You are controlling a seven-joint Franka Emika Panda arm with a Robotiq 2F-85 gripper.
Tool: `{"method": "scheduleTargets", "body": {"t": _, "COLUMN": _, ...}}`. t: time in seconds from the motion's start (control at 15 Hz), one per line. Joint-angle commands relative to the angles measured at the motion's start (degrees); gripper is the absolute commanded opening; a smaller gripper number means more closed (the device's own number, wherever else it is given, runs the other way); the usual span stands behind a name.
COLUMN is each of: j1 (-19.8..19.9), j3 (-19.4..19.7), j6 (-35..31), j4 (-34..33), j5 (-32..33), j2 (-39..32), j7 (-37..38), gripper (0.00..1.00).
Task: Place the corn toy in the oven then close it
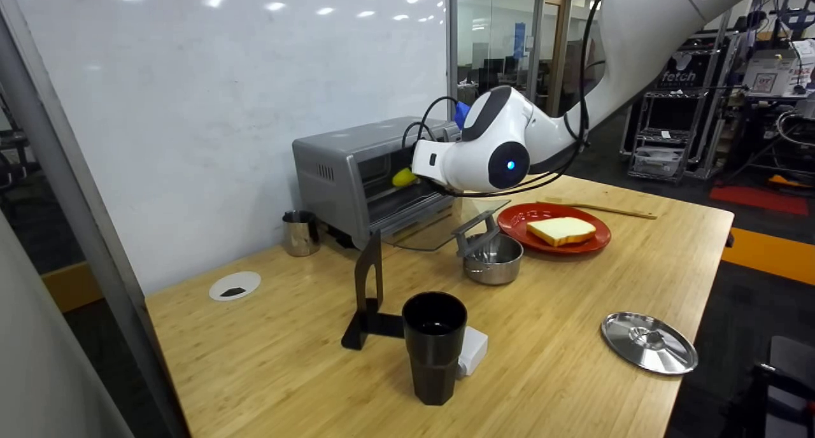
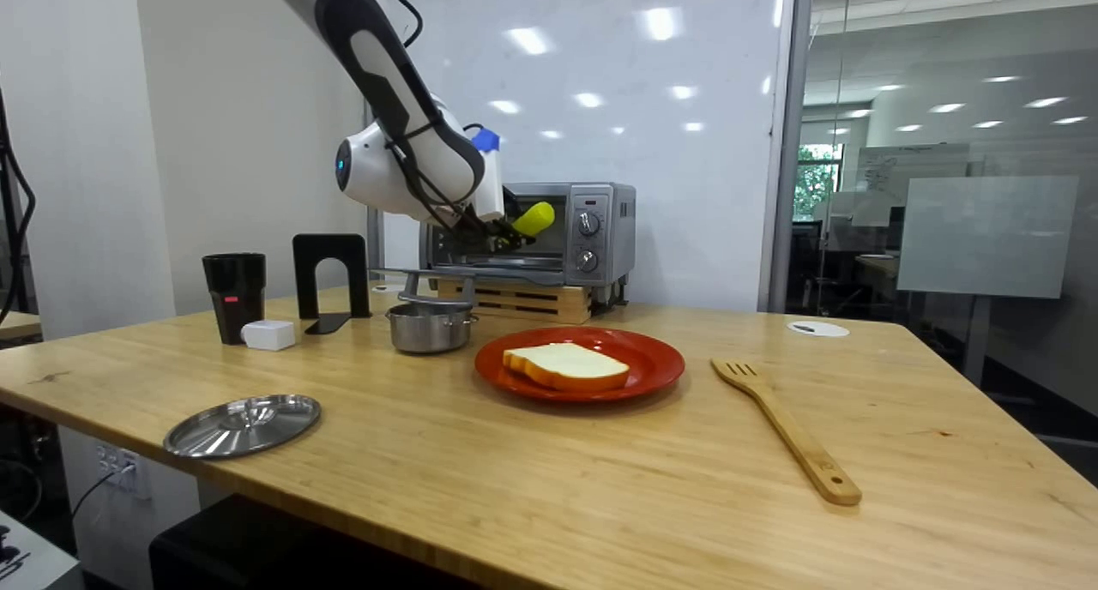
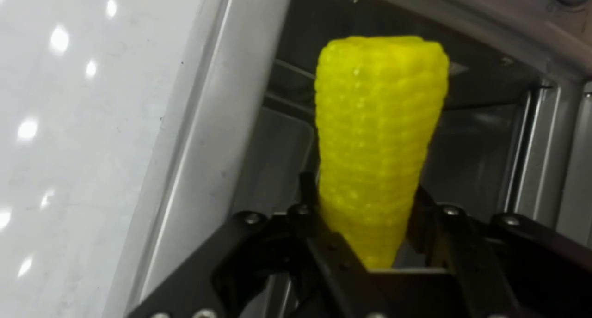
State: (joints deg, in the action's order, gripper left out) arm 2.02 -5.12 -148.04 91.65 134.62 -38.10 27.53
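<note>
The corn toy, a bright yellow cob, shows in both exterior views [image 1: 403, 177] [image 2: 534, 219] and large in the wrist view [image 3: 381, 100]. My gripper [image 3: 363, 193] is about half open and still opening around its narrow end, with the wide end pointing away from the gripper. The silver-grey oven [image 1: 328, 186] also shows in an exterior view [image 2: 622, 230] and the wrist view [image 3: 217, 133]. Its glass door [image 1: 423, 237] is folded down open. The corn is at the oven's opening, above the door; I cannot tell how far in it is. The arm hides part of the opening.
A steel pot [image 1: 493, 269] stands under the door's handle edge. Close by is a red plate [image 1: 595, 240] with a bread slice [image 1: 560, 230]. A black bookend [image 1: 368, 298], black cup [image 1: 435, 355], white block [image 1: 472, 349], pot lid [image 1: 649, 342], metal cup [image 1: 300, 234] and wooden spatula [image 2: 789, 427] are on the table.
</note>
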Motion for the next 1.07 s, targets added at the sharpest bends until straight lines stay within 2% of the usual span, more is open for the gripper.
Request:
{"method": "scheduleTargets", "body": {"t": 0.0, "j1": 1.92, "j3": -1.45, "j6": -1.90, "j4": -1.47, "j5": 2.72, "j2": -0.72, "j7": 0.89, "gripper": 0.80}}
{"method": "scheduleTargets", "body": {"t": 0.2, "j1": 2.39, "j3": -1.47, "j6": -2.35, "j4": -1.25, "j5": 3.09, "j2": -0.73, "j7": 0.71, "gripper": 1.00}}
{"method": "scheduleTargets", "body": {"t": 0.53, "j1": 2.94, "j3": -1.77, "j6": -2.59, "j4": -0.94, "j5": 3.21, "j2": -0.32, "j7": 0.77, "gripper": 1.00}}
{"method": "scheduleTargets", "body": {"t": 1.0, "j1": 2.51, "j3": -1.18, "j6": -5.69, "j4": 3.61, "j5": -0.49, "j2": 4.16, "j7": 0.81, "gripper": 1.00}}
